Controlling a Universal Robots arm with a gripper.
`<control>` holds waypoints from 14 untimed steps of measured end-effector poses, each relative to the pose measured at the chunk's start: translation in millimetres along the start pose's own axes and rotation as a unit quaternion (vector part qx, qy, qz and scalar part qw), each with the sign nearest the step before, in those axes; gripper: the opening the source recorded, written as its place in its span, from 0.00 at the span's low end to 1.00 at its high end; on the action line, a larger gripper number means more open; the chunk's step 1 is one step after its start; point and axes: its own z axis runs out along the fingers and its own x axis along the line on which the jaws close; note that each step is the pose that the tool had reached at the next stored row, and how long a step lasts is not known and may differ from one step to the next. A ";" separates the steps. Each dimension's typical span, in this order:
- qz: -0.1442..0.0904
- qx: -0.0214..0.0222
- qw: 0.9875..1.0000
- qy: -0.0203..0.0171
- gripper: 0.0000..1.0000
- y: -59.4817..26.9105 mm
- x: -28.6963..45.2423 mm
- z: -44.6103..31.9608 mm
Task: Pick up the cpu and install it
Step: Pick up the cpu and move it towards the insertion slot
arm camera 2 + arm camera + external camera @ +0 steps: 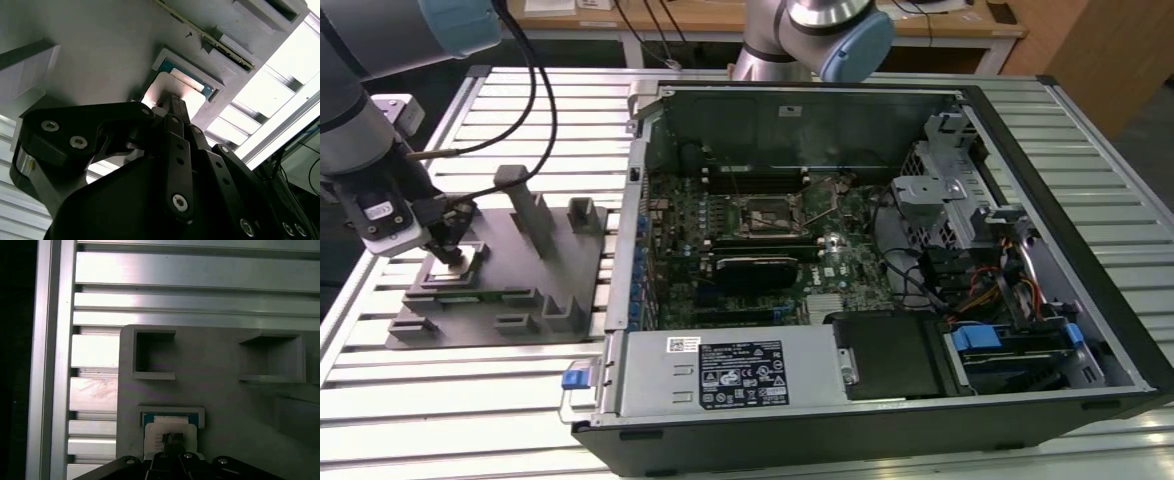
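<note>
- Exterior view: the tool (450,252) stands at the exterior view's left, pointed down into the gray fixture (507,245), which lies on the slatted desk (454,380). The cpu (464,263) sits in a shallow recess of the gray fixture, directly under the tool tips. The recess probably keeps the chip square and at a known position for pickup.
- Exterior view, centre of the frame: the open computer case (881,420) lies on its side, so the socket (767,212) on the motherboard faces upward. The socket is well apart from the cpu.
- Second wrist view: the tool (172,99) has its fingers pressed together, the tips at the middle of the pale top of the cpu (161,86). No finger reaches around the chip's edges. Contact cannot be confirmed.
- First wrist view: the tool (172,439) tips meet over the centre of the cpu (189,436). The chip lies flat inside the raised frame of its recess (172,412) in the gray fixture (215,400). Judged from this seated position, it is not yet lifted.
</note>
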 end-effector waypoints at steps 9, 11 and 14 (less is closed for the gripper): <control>0.000 0.000 1.000 0.000 0.23 0.0 0.0 0.1; 0.000 0.000 1.000 0.000 0.29 0.0 0.0 0.1; 0.000 0.000 1.000 0.000 0.41 0.0 0.0 0.1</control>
